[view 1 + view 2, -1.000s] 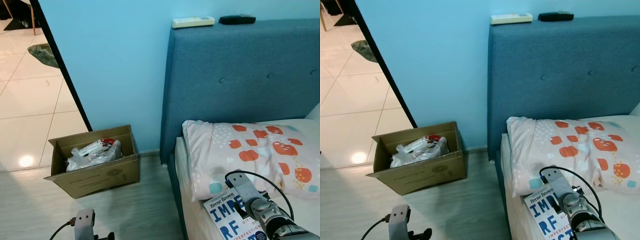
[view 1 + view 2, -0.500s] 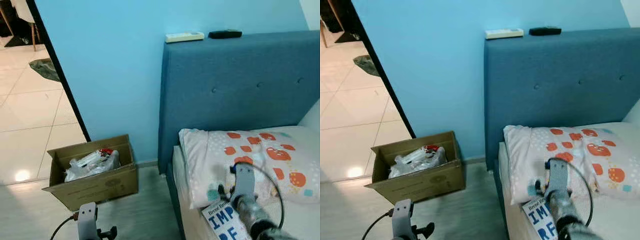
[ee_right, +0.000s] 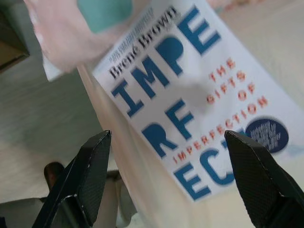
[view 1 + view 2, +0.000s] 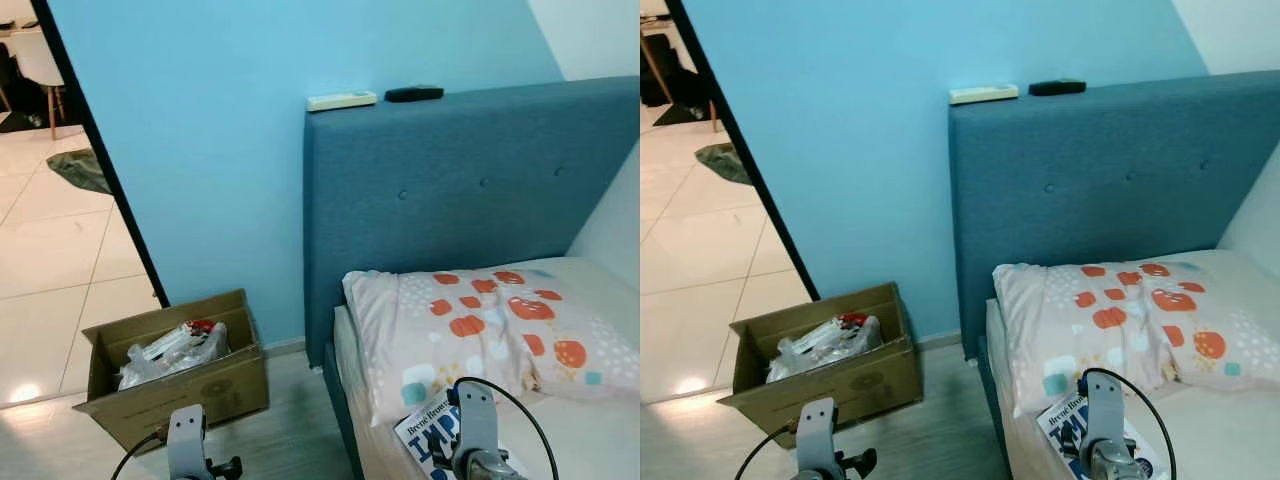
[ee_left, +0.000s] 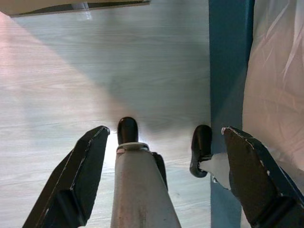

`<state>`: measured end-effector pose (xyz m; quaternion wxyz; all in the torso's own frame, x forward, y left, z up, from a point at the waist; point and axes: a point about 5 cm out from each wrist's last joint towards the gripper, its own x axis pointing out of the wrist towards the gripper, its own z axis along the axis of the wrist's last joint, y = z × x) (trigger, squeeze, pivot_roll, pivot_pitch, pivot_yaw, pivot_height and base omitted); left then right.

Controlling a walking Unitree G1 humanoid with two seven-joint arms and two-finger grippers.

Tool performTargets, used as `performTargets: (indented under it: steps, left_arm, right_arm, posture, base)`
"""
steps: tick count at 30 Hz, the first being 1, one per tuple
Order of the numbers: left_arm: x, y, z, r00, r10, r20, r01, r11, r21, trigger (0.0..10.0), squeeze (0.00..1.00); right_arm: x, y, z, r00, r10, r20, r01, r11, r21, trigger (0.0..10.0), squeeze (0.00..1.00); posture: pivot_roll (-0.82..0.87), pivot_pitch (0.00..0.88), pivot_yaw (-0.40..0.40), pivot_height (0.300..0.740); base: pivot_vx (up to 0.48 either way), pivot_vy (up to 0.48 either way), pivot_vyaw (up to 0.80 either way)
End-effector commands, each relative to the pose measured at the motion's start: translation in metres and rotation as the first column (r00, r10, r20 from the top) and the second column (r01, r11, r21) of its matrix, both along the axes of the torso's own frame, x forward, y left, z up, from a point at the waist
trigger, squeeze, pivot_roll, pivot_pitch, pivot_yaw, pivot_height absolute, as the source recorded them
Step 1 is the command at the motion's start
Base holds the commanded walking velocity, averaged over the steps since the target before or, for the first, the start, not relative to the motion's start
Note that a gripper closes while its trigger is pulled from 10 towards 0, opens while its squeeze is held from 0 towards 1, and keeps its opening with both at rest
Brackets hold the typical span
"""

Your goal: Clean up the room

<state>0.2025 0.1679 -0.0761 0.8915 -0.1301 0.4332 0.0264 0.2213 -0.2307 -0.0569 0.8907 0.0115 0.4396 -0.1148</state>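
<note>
book (image 3: 190, 109) on bed (image 4: 580, 440) beneath open right gripper (image 3: 166, 185)

We see our left arm's silver wrist (image 4: 186, 440) low at the left of the head view, pointing down; its left gripper (image 5: 164, 183) has its two long black fingers (image 5: 78, 178) spread wide apart, holding nothing; our right arm's silver wrist (image 4: 1100, 425) sits low at the right; the right gripper (image 3: 166, 180) likewise has its black fingers (image 3: 259, 178) parted wide and empty.
</note>
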Motion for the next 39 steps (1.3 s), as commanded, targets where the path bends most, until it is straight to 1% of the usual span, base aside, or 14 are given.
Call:
performTargets:
  steps: [1,3,7,10,25,39]
  left_arm:
    - [-0.007,-0.004,-0.004,0.999,-0.030,-0.039,0.030,0.999,0.011,10.0,0.00]
    - [-0.010,-0.003,-0.006,0.998,-0.033,-0.052,0.034,0.999,0.017,10.0,0.00]
    - [-0.012,-0.002,-0.007,0.998,-0.031,-0.057,0.033,0.999,0.020,10.0,0.00]
    - [-0.016,0.002,-0.009,0.997,-0.029,-0.076,0.032,0.999,0.035,10.0,0.00]
    - [-0.018,0.003,-0.010,0.996,-0.030,-0.086,0.034,0.998,0.044,10.0,0.00]
    - [-0.023,0.004,-0.012,0.994,-0.036,-0.102,0.041,0.998,0.049,10.0,0.00]
  right_arm:
    - [-0.004,0.005,-0.004,1.000,-0.003,-0.022,0.003,1.000,0.023,10.0,0.00]
    - [-0.003,0.006,-0.003,1.000,-0.001,-0.022,0.002,1.000,0.023,10.0,0.00]
    - [-0.002,0.006,-0.003,1.000,-0.004,-0.021,0.004,1.000,0.024,10.0,0.00]
    - [-0.002,0.006,-0.003,1.000,-0.012,-0.020,0.012,1.000,0.028,10.0,0.00]
    - [-0.004,0.008,-0.004,1.000,-0.009,-0.030,0.010,0.999,0.032,10.0,0.00]
    - [-0.006,0.007,-0.005,0.999,-0.001,-0.036,0.002,1.000,0.026,10.0,0.00]
  posture:
    - [-0.14,0.000,0.012,0.720]
    - [-0.14,0.000,0.013,0.720]
    - [-0.14,0.000,0.015,0.720]
    - [-0.14,0.000,0.017,0.720]
    - [-0.13,0.000,0.011,0.720]
    - [-0.13,0.000,0.011,0.720]
  base:
    - [-0.251,0.000,0.00]
    - [-0.264,0.000,0.00]
    - [-0.268,0.000,0.00]
    - [-0.291,0.000,0.00]
    - [-0.327,0.000,0.00]
    - [-0.346,0.000,0.00]
